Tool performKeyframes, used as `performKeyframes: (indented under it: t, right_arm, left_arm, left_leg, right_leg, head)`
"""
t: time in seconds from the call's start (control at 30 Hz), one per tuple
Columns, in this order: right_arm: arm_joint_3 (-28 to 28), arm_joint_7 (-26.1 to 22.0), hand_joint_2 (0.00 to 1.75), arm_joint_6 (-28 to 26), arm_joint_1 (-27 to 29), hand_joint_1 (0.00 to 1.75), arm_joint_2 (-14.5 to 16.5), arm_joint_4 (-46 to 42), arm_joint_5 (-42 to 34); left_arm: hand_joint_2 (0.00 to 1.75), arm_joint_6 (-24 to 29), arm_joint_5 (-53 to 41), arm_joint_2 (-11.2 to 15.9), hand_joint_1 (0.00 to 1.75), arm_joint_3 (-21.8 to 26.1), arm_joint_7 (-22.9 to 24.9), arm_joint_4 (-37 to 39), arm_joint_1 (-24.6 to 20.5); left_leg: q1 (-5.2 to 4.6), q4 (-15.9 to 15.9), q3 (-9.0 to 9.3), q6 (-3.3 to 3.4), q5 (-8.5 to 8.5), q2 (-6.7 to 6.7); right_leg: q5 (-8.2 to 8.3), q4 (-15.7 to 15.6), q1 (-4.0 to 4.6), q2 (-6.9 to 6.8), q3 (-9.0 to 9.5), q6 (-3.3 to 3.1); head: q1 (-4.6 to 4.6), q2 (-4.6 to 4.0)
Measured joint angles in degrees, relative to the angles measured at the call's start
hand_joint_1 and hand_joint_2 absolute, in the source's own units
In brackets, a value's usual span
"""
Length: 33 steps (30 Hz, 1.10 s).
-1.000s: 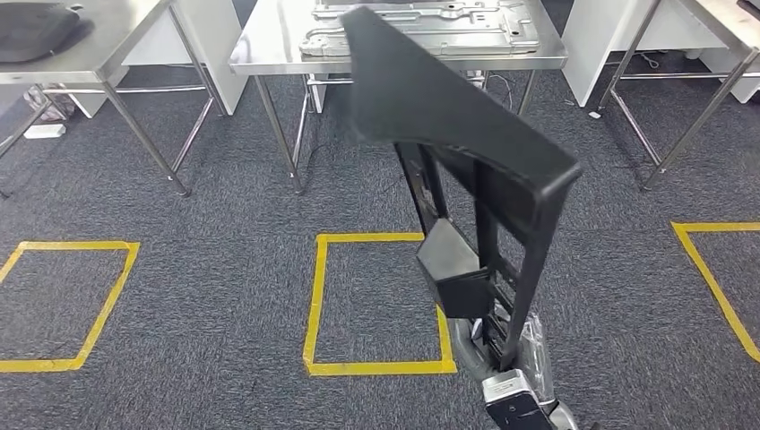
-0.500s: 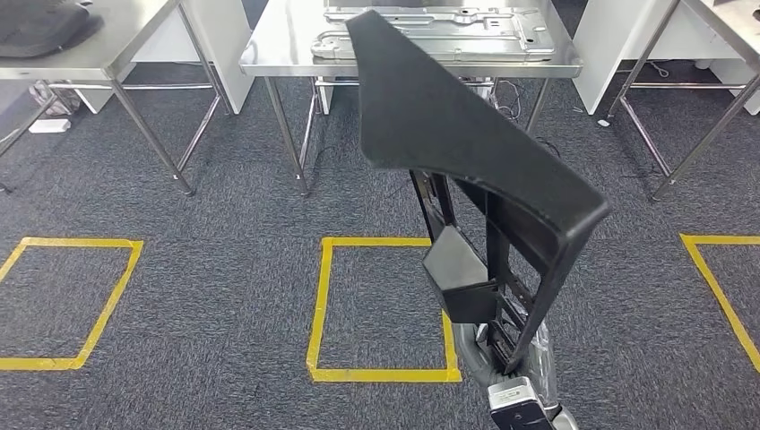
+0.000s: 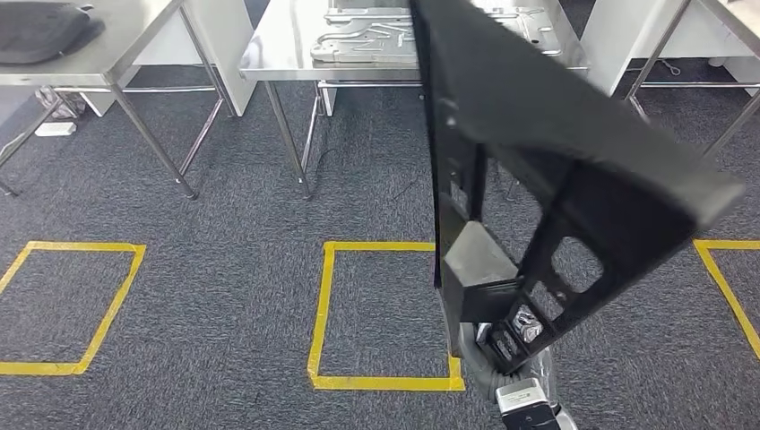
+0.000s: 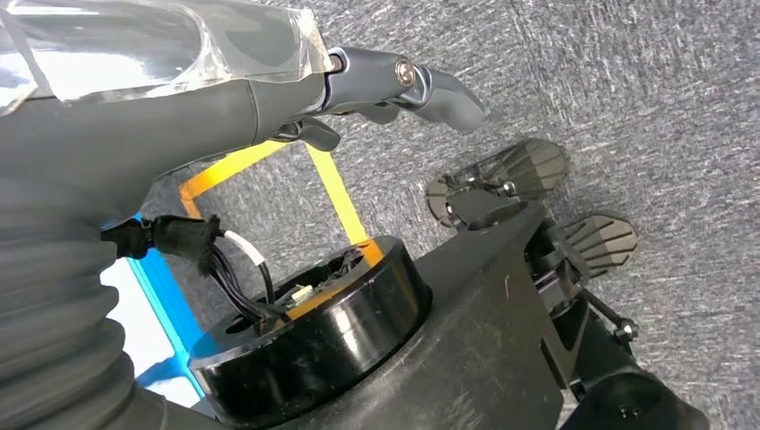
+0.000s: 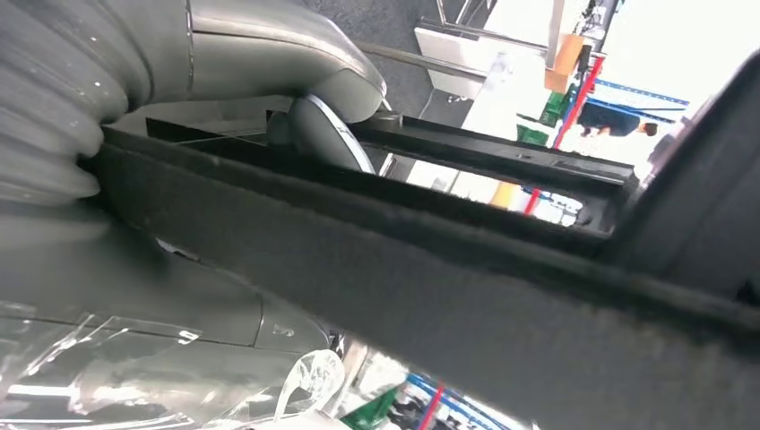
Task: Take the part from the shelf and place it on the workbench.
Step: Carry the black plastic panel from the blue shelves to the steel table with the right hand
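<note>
A large black framed part (image 3: 556, 134) with a felt-like panel stands tilted up close in front of me, hiding the right end of the steel workbench (image 3: 287, 45). My right hand (image 3: 506, 349) grips the part at its lower end, low in the head view. In the right wrist view the thumb (image 5: 327, 134) lies over the black part's (image 5: 403, 260) edge. My left hand (image 4: 269, 98) hangs above the carpet, fingers apart and holding nothing.
Flat metal plates (image 3: 367, 36) lie on the workbench. A second steel table (image 3: 116, 45) at the left carries a black bag (image 3: 40, 27); another table's legs (image 3: 681, 54) stand at the right. Yellow tape squares (image 3: 323, 313) mark the grey carpet before the tables.
The black part has swung up and closer to the camera, now covering more of the workbench's right side. The whole view has shifted slightly, so the camera has moved a little.
</note>
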Motion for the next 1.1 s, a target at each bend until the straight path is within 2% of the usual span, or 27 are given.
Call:
performKeyframes:
  t: [0.03, 0.07, 0.13, 0.17, 0.2, 0.23, 0.3, 0.33, 0.37, 0.4, 0.43, 0.47, 0.5, 0.53, 0.57, 0.63, 0.67, 0.7, 0.73, 0.8, 0.83, 0.87, 0.9, 0.97, 1.0, 1.03, 1.1]
  right_arm:
    - [-0.1, -0.3, 1.75, 0.0, 0.0, 1.75, 0.0, 0.0, -0.5]
    - [-0.1, -0.6, 1.75, 0.0, 0.0, 1.75, 0.0, 0.0, -0.8]
    - [-0.2, -1.0, 1.75, 0.1, 0.0, 1.75, 0.1, 0.0, -1.1]
    - [-0.2, -1.1, 1.75, 0.1, 0.0, 1.75, 0.1, 0.0, -1.2]
    - [-0.2, -1.2, 1.75, 0.2, 0.0, 1.75, 0.1, 0.0, -1.2]
    - [-0.2, -1.2, 1.75, 0.2, 0.0, 1.75, 0.1, 0.0, -1.3]
    - [-0.3, -1.3, 1.75, 0.2, -0.1, 1.75, 0.2, 0.0, -1.3]
    - [-0.3, -1.3, 1.75, 0.2, -0.2, 1.75, 0.3, 0.0, -1.3]
    - [-0.3, -1.3, 1.75, 0.2, -0.2, 1.75, 0.3, -0.1, -1.3]
    - [-0.4, -1.3, 1.75, 0.2, -0.2, 1.75, 0.4, -0.1, -1.3]
    - [-0.4, -1.3, 1.75, 0.2, -0.1, 1.75, 0.4, -0.1, -1.3]
    - [-0.5, -1.3, 1.75, 0.2, -0.1, 1.75, 0.4, -0.2, -1.3]
    - [-0.5, -1.4, 1.75, 0.2, -0.1, 1.75, 0.4, -0.2, -1.3]
    - [-0.5, -1.4, 1.75, 0.2, -0.1, 1.75, 0.4, -0.3, -1.2]
    - [-0.5, -1.2, 1.75, 0.1, -0.2, 1.75, 0.4, -0.3, -1.0]
    - [-0.6, -0.7, 1.75, 0.0, -0.2, 1.75, 0.5, -0.2, -0.4]
    - [-0.6, -0.2, 1.75, -0.1, -0.1, 1.75, 0.5, -0.2, 0.1]
    - [-0.6, 0.2, 1.75, -0.2, -0.1, 1.75, 0.5, -0.1, 0.5]
    - [-0.6, 0.6, 1.75, -0.3, -0.1, 1.75, 0.6, 0.0, 0.9]
    - [-0.6, 1.3, 1.75, -0.4, -0.1, 1.75, 0.6, 0.1, 1.4]
    - [-0.6, 1.6, 1.75, -0.5, -0.2, 1.75, 0.6, 0.1, 1.4]
    - [-0.6, 1.9, 1.75, -0.5, -0.2, 1.75, 0.6, 0.1, 1.2]
    - [-0.6, 2.2, 1.75, -0.6, -0.3, 1.75, 0.7, 0.1, 0.8]
    - [-0.5, 2.5, 1.75, -1.2, -0.3, 1.75, 1.0, 0.3, 0.2]
    - [-0.6, 2.5, 1.75, -1.9, -0.4, 1.75, 1.1, 0.3, 0.5]
    - [-0.6, 2.4, 1.75, -2.4, -0.4, 1.75, 1.3, 0.4, 1.2]
    - [-0.6, 1.9, 1.75, -3.1, -0.4, 1.75, 1.9, 0.4, 2.2]
  left_arm:
    - [1.75, 0.0, 0.1, 0.0, 0.0, 0.0, -0.1, 0.0, 0.0]
    - [1.75, 0.0, 0.1, 0.0, 0.0, 0.0, -0.2, 0.0, 0.0]
    - [1.75, 0.0, 0.3, 0.0, 0.0, 0.0, -0.5, 0.0, 0.0]
    - [1.75, 0.0, 0.4, 0.0, 0.0, 0.0, -0.5, 0.0, 0.1]
    - [1.75, 0.0, 0.5, 0.0, 0.0, 0.0, -0.6, 0.0, 0.1]
    - [1.75, 0.0, 0.6, 0.0, 0.0, 0.0, -0.6, 0.0, 0.0]
    - [1.75, 0.0, 0.6, 0.1, 0.0, 0.0, -0.6, 0.0, 0.1]
    - [1.75, 0.0, 0.6, 0.1, 0.0, 0.0, -0.6, 0.0, 0.1]
    - [1.75, 0.0, 0.6, 0.2, 0.0, 0.0, -0.6, 0.1, 0.1]
    - [1.75, 0.0, 0.6, 0.2, 0.0, 0.0, -0.6, 0.1, 0.2]
    - [1.75, 0.0, 0.6, 0.2, 0.0, 0.0, -0.6, 0.1, 0.1]
    - [1.75, 0.0, 0.6, 0.1, 0.0, 0.0, -0.6, 0.1, 0.1]
    - [1.75, 0.0, 0.6, 0.0, 0.0, 0.0, -0.6, 0.1, 0.0]
    - [1.75, 0.1, 0.6, -0.1, 0.0, 0.0, -0.6, 0.1, 0.0]
    - [1.75, 0.1, 0.7, -0.1, 0.0, 0.0, -0.6, 0.1, -0.1]
    - [1.75, 0.1, 0.7, -0.1, 0.0, -0.1, -0.6, 0.1, 0.0]
    - [1.75, 0.1, 0.7, -0.1, 0.0, -0.1, -0.6, 0.1, 0.1]
    - [1.75, 0.1, 0.8, -0.1, 0.0, -0.1, -0.6, 0.1, 0.1]
    - [1.75, 0.2, 0.8, -0.1, 0.0, -0.1, -0.6, 0.1, 0.1]
    - [1.75, 0.2, 0.8, -0.2, 0.0, -0.1, -0.6, 0.1, 0.1]
    - [1.75, 0.2, 0.8, -0.2, 0.0, -0.1, -0.6, 0.1, 0.1]
    - [1.75, 0.2, 0.9, -0.2, 0.0, -0.1, -0.6, 0.1, 0.1]
    - [1.75, 0.3, 0.9, -0.2, 0.0, -0.1, -0.6, 0.1, 0.1]
    - [1.75, 0.3, 1.1, -0.1, 0.0, -0.1, -0.6, 0.1, 0.1]
    - [1.75, 0.4, 1.1, 0.0, 0.0, -0.1, -0.6, 0.1, 0.0]
    - [1.75, 0.5, 1.1, 0.0, 0.0, -0.1, -0.6, 0.1, 0.0]
    - [1.75, 0.6, 1.2, 0.0, 0.0, -0.1, -0.6, 0.1, 0.0]
  left_leg:
    - [0.17, 2.9, -1.33, -0.45, -1.58, 0.04]
    - [0.43, 7.5, -3.53, -0.97, -3.68, 0.08]
    - [1.02, 17.2, -8.9, -1.64, -7.18, 0.09]
    - [1.19, 20.0, -10.74, -1.72, -7.52, 0.09]
    - [1.24, 20.1, -11.35, -1.6, -6.57, 0.07]
    - [1.17, 17.6, -10.69, -1.26, -4.48, -0.02]
    - [0.7, 8.4, -7.34, 0.04, 0.87, -1.18]
    - [0.24, 4.3, -5.82, 0.81, 2.89, -1.94]
    - [-0.2, 1.4, -4.77, 1.49, 4.13, -2.59]
    - [-0.49, -0.1, -4.19, 1.83, 4.59, -2.86]
    - [-0.46, -0.8, -3.87, 1.85, 4.82, -2.59]
    - [-0.2, -1.2, -3.55, 1.65, 4.96, -2.22]
    - [0.06, -1.4, -3.32, 1.39, 4.99, -1.8]
    - [0.26, -1.6, -3.14, 1.24, 5.03, -1.41]
    - [0.29, -1.7, -3.01, 1.25, 4.98, -1.04]
    - [0.2, -1.6, -2.91, 1.45, 4.75, -0.4]
    - [0.18, -1.6, -2.84, 1.52, 4.63, -0.18]
    - [0.17, -1.6, -2.71, 1.53, 4.49, -0.03]
    - [0.17, -1.6, -2.5, 1.49, 4.32, 0.03]
    - [0.15, -1.6, -1.9, 1.21, 3.9, 0.05]
    - [0.01, -1.4, -1.73, 1.03, 3.61, 0.03]
    - [-0.14, -1.3, -1.62, 0.9, 3.4, 0.02]
    - [-0.29, -1.3, -1.6, 0.82, 3.25, 0.0]
    - [-0.41, -1.1, -1.63, 0.75, 2.95, -0.01]
    - [-0.41, -0.2, -1.99, 0.5, 2.29, 0.01]
    - [-0.29, 1.8, -2.91, 0.09, 1.04, 0.04]
    - [0.27, 10.5, -7.0, -0.95, -3.04, 0.1]
  right_leg:
    - [-0.02, -0.1, -0.13, 0.04, 0.15, -0.19]
    - [-0.09, -0.2, -0.16, 0.14, 0.28, -0.36]
    - [-0.29, -0.3, -0.18, 0.52, 0.46, -0.56]
    - [-0.43, -0.3, -0.16, 0.85, 0.61, -0.59]
    - [-0.58, -0.3, -0.13, 1.24, 0.84, -0.6]
    - [-0.72, -0.3, -0.05, 1.67, 1.14, -0.59]
    - [-0.92, -0.5, 0.06, 2.58, 1.71, -0.56]
    - [-1.0, -0.6, 0.11, 3.08, 1.84, -0.46]
    - [-1.1, -0.6, 0.22, 3.6, 1.87, -0.32]
    - [-1.2, -0.6, 0.43, 4.21, 1.85, -0.17]
    - [-1.31, -0.5, 0.7, 4.8, 1.78, -0.04]
    - [-1.58, -0.3, 0.94, 4.92, 1.69, 0.08]
    - [-2.3, 0.7, 1.18, 4.32, 1.27, 0.27]
    - [-3.71, 3.0, 1.32, 3.27, 0.22, 0.5]
    - [-5.7, 6.7, 1.39, 1.98, -1.5, 0.75]
    - [-9.71, 15.9, 1.45, 0.46, -6.22, 0.97]
    - [-10.5, 19.0, 1.43, 0.25, -8.02, 0.95]
    - [-10.06, 19.8, 1.43, 0.18, -8.69, 0.88]
    - [-8.44, 18.0, 1.42, 0.15, -8.04, 0.78]
    - [-3.74, 9.2, 1.41, 0.09, -3.89, 0.59]
    - [-2.0, 4.8, 1.35, 0.05, -1.75, 0.49]
    - [-0.99, 1.9, 1.3, 0.02, -0.34, 0.34]
    - [-0.68, 0.5, 1.26, 0.02, 0.34, 0.15]
    - [-0.63, 0.1, 1.07, 0.06, 0.51, -0.26]
    - [-0.66, 0.0, 0.93, 0.04, 0.57, -0.41]
    - [-0.65, 0.0, 0.74, 0.01, 0.63, -0.58]
    - [-0.69, -0.2, 0.53, -0.03, 0.75, -0.85]
  head:
    - [0.01, 0.0]
    - [0.02, 0.0]
    - [0.03, 0.0]
    - [0.04, 0.0]
    - [0.04, 0.0]
    - [0.04, 0.0]
    - [0.02, 0.0]
    - [0.01, -0.01]
    - [0.0, 0.0]
    - [-0.01, 0.0]
    - [-0.01, 0.0]
    - [0.02, 0.01]
    - [0.03, 0.01]
    - [0.05, 0.01]
    - [0.06, 0.01]
    - [0.06, 0.0]
    - [0.05, 0.01]
    - [0.06, 0.01]
    - [0.05, 0.01]
    - [0.05, 0.01]
    - [0.05, 0.01]
    - [0.04, 0.0]
    - [0.02, 0.0]
    - [0.01, -0.01]
    - [0.0, -0.01]
    - [0.01, 0.0]
    - [0.01, 0.0]
